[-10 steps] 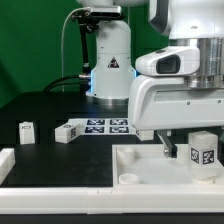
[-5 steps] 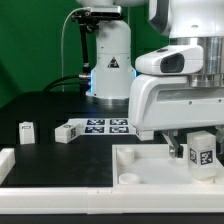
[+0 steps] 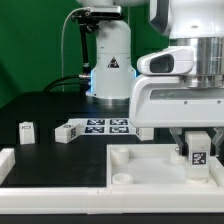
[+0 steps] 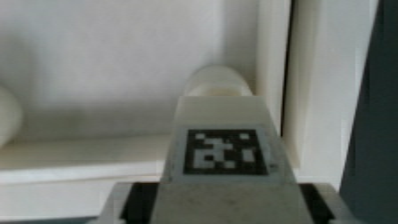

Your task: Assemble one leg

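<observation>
Gripper: the robot's two-finger gripper point(image 3: 198, 143) is pinching the leg, its fingers pressed against the sides.
Leg: the small white plastic block-like peg with a black-and-white square tag point(image 3: 198, 152) is standing upright in a corner socket at the three o'clock side of the large white square tray-like top point(image 3: 150, 152).
Change: the gripper has closed on the leg in the exterior view.
Meaning: it is probably being screwed into the round corner socket point(image 4: 222, 82). The leg is not fully seated yet.

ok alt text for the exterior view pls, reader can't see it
The pincer grips a small tagged white leg upright, in a corner socket of the white tray-like top at the exterior view's right. A loose white block, a tagged block and the marker board lie on the dark table beyond.
</observation>
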